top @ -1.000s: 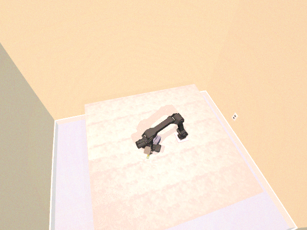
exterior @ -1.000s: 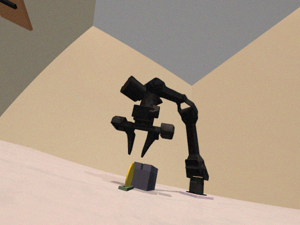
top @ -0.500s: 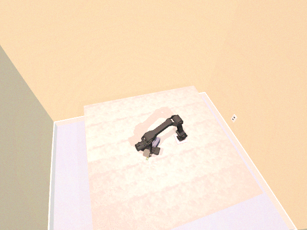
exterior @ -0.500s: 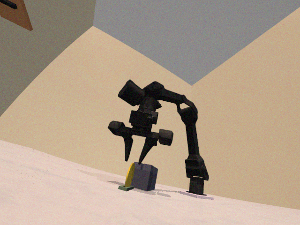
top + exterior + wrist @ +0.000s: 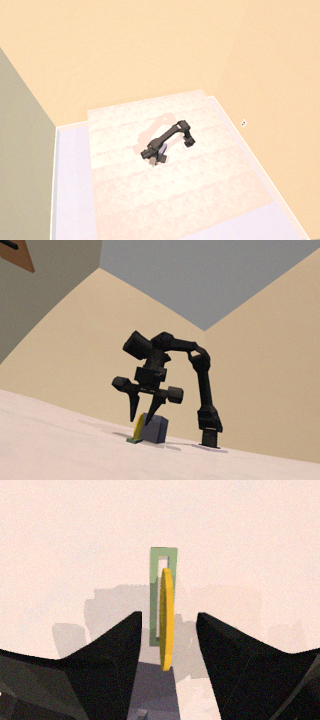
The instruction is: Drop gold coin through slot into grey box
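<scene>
I have the gripper (image 5: 139,421) pointing straight down over the gold coin (image 5: 138,426), its 2 dark fingers (image 5: 133,405) partly spread and gripping nothing. In the exterior view the fingertips hang level with the coin's upper rim, 1 on each side of it, with a gap visible between each tip and the coin's faces. The coin stands upright on its edge in the shallow dark-green holder (image 5: 134,440), which rests on the pale table (image 5: 77,459). The closed grey box (image 5: 155,430) sits just beside the coin and holder, on the side nearer the arm's base (image 5: 209,438). From the wrist camera I see the coin (image 5: 167,619) edge-on as a thin yellow strip running down the middle of the gap between the fingers, with the green holder (image 5: 162,567) showing beyond it. From the top camera the arm (image 5: 168,134) reaches across the table, and the coin under the gripper is too small to make out.
</scene>
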Available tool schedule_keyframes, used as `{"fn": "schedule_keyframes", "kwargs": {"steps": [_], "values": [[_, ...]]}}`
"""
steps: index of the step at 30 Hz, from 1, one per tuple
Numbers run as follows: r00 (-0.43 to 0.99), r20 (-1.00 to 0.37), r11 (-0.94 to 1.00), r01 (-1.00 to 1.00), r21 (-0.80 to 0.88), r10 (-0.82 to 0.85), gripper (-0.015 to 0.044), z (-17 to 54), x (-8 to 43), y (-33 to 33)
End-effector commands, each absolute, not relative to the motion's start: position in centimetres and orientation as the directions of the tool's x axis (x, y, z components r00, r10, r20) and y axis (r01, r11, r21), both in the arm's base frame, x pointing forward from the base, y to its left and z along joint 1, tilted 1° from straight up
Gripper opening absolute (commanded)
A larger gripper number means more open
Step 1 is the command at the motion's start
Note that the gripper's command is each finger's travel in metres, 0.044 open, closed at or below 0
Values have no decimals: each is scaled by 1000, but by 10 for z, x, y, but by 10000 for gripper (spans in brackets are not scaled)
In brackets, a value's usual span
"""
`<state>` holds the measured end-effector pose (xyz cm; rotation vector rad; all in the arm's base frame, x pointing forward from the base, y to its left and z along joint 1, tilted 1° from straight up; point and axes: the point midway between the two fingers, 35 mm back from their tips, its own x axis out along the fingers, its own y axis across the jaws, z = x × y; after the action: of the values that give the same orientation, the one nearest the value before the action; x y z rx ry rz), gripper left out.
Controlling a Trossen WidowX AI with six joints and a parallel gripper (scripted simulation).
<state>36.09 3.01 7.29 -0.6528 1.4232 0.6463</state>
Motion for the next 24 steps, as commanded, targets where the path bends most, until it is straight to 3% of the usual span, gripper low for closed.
{"fn": "schedule_keyframes", "kwargs": {"steps": [1,16,22,24], "values": [[30,-1000,667,-745,-16,9,161,61,359,29],[30,-1000,667,-745,-16,9,161,43,358,29],[30,-1000,667,-745,-16,9,3,43,358,29],[30,-1000,667,-745,-16,9,0,43,358,29]]}}
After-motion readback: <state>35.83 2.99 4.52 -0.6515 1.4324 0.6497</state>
